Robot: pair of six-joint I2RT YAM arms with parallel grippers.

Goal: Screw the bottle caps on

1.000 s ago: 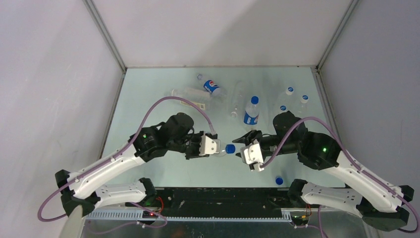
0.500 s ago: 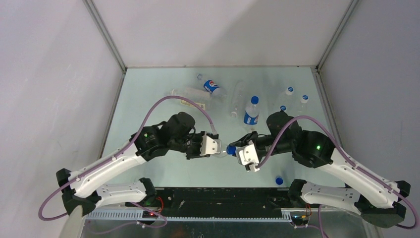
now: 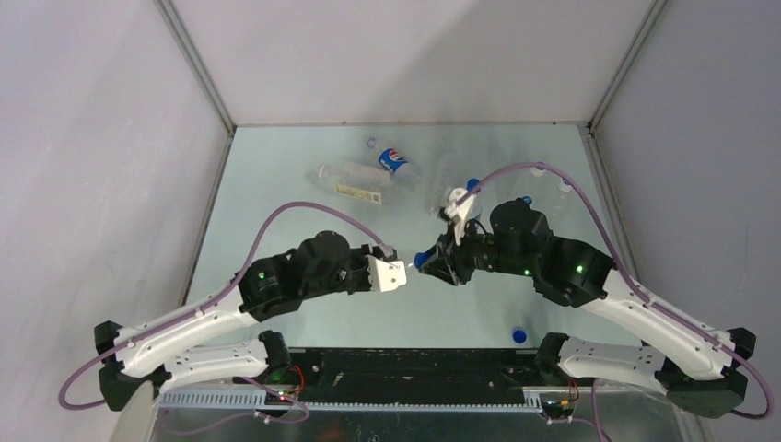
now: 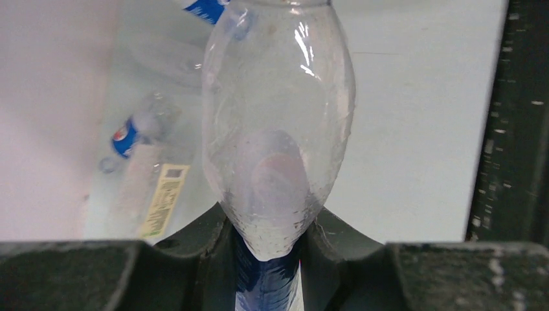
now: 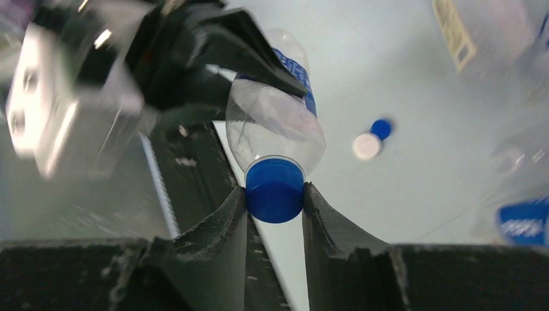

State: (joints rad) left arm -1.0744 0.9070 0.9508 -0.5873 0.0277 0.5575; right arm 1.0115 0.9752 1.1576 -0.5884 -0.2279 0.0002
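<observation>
My left gripper [image 3: 402,273] is shut on a clear bottle [image 4: 278,123] with a blue label, holding it level above the table with its neck toward the right arm. A blue cap [image 5: 274,190] sits on the bottle's mouth. My right gripper [image 5: 274,201] is shut on that cap, one finger against each side. From above, the cap [image 3: 421,261] shows between the two grippers, and the right gripper [image 3: 431,263] meets it from the right. In the right wrist view the bottle [image 5: 275,123] runs back to the left gripper [image 5: 213,58].
A loose blue cap [image 3: 519,335] lies near the front right; the right wrist view shows a blue cap [image 5: 381,127] and a white cap [image 5: 367,146] on the table. A blue-labelled bottle [image 3: 394,160] and a pale-labelled one [image 3: 355,182] lie at the back. Capped bottles [image 3: 539,170] stand back right.
My right gripper moved left to the bottle's mouth, shut on the blue cap and its wrist turned over. My left arm shifted slightly, still holding the bottle.
</observation>
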